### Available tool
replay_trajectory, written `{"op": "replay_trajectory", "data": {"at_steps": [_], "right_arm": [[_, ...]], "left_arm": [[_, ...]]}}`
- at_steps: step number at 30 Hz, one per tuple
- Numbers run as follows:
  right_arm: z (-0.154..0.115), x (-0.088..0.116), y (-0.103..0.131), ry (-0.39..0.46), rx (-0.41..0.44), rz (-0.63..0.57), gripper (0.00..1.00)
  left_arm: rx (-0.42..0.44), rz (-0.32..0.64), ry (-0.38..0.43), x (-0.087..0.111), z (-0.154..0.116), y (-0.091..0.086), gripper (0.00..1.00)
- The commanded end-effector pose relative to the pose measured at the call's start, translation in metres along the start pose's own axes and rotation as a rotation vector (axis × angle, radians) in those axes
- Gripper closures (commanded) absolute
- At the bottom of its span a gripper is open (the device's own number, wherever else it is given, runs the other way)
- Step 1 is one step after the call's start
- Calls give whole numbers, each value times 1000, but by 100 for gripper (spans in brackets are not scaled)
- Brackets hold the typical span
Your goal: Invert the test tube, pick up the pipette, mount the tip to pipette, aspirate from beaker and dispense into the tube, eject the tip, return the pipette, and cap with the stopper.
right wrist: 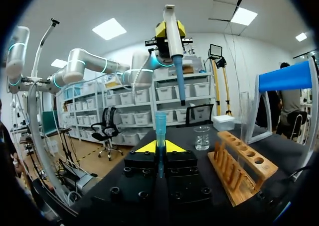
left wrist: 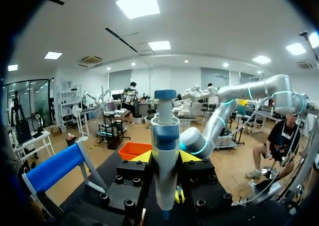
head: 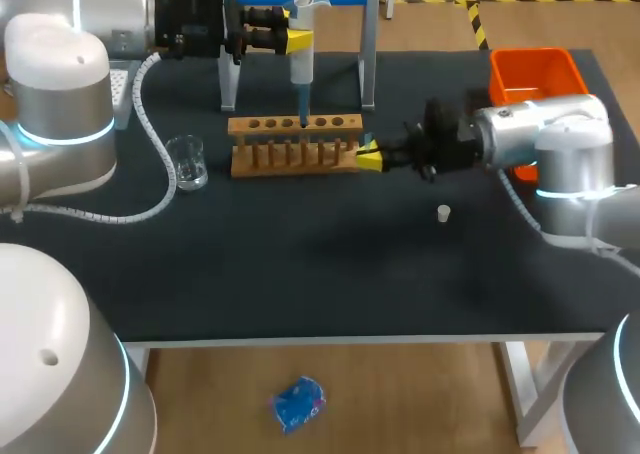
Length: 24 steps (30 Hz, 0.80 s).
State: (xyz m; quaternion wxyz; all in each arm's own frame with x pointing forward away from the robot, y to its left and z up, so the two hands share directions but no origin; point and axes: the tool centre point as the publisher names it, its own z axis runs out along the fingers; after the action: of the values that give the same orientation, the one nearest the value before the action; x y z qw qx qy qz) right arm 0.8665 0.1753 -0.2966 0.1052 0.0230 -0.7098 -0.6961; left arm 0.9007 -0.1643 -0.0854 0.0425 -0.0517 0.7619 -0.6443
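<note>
My left gripper (head: 300, 40) is shut on the white and blue pipette (head: 301, 34), held upright high in front of the wooden tube rack (head: 295, 144). Its blue tip (head: 303, 104) points down well above the level of the rack's top. In the left wrist view the pipette (left wrist: 165, 151) stands between my left gripper's (left wrist: 165, 159) yellow tips. My right gripper (head: 368, 156) sits at the rack's right end, shut on a test tube (right wrist: 160, 129) that stands upright between my right gripper's (right wrist: 160, 146) tips. From there the pipette (right wrist: 172, 32) hangs above and ahead. The glass beaker (head: 187, 162) stands left of the rack. A small white stopper (head: 443, 212) lies on the mat.
An orange bin (head: 535, 74) sits at the back right corner. A white tip box (head: 120, 89) is at the back left, partly behind my left arm. The blue-topped pipette stand (head: 368, 44) rises behind the rack. The black mat (head: 320, 274) covers the whole table top.
</note>
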Motion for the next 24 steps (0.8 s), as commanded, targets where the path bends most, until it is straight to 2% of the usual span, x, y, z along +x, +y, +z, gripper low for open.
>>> {"op": "replay_trajectory", "data": {"at_steps": [1,14,24], "right_arm": [[16,-9,-5,7,1,8,100],[47,-11,-1,-2,40,-9,100],[68,-11,4,-2,33,-16,100]], "left_arm": [[-3,-1,2,0,-1,-1,100],[-3,-1,2,0,-1,-1,100],[-3,-1,2,0,-1,-1,100]]}}
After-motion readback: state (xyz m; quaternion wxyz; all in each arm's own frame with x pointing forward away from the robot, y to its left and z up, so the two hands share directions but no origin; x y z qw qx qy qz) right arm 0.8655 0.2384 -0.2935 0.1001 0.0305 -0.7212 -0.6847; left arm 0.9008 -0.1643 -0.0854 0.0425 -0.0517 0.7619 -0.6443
